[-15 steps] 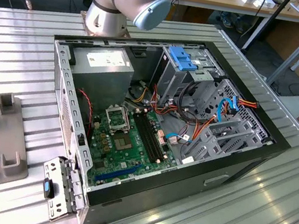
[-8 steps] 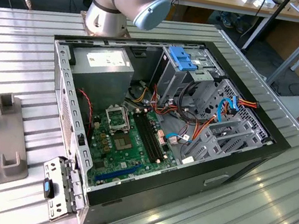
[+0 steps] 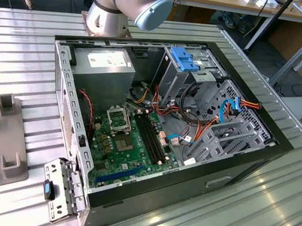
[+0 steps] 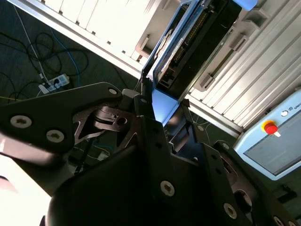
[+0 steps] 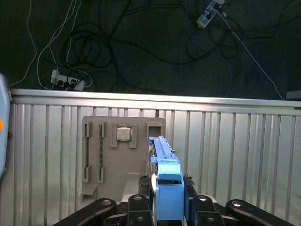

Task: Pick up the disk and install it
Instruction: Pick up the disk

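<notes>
**Disk clamped on edge over the fixture**

The hand (image 5: 168, 190) pinches the disk (image 5: 162, 150) by its blue-framed sides. It holds the disk on edge over the grey fixture (image 5: 117, 162) on the ribbed desk (image 5: 235, 155), likely so it can slide edgewise into a bay.

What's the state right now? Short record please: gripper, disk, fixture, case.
gripper: gripper shut on the disk
disk: held on edge, blue frame showing in both wrist views, over the fixture and seemingly clear of it
fixture: grey, on the ribbed table, with a chip seated in it
case: case open on the table, blue bracket in its drive bay
install: not done, the disk is in the gripper
</notes>
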`<state>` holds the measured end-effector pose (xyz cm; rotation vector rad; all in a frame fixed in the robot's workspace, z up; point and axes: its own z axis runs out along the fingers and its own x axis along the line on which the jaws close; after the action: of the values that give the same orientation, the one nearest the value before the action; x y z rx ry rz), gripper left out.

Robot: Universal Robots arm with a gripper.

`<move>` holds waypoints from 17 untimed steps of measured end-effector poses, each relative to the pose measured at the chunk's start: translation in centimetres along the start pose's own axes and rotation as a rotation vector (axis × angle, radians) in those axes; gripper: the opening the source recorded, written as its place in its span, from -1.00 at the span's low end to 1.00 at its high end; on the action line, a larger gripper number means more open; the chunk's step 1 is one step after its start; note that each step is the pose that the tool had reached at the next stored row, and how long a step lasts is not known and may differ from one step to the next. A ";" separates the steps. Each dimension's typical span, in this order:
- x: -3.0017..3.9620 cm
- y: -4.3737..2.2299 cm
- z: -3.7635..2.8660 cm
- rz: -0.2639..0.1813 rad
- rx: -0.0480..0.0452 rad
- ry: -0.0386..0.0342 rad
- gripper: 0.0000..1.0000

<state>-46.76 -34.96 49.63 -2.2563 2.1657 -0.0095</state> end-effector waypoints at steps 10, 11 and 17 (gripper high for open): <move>0.00 -0.01 -0.41 0.000 0.0000 0.0000 -0.27; 0.00 -0.01 -0.58 0.000 0.0001 0.0000 -0.27; 0.00 -0.01 -1.05 0.000 0.0000 0.0000 -0.27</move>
<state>-46.76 -34.96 50.69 -2.2563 2.1657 -0.0095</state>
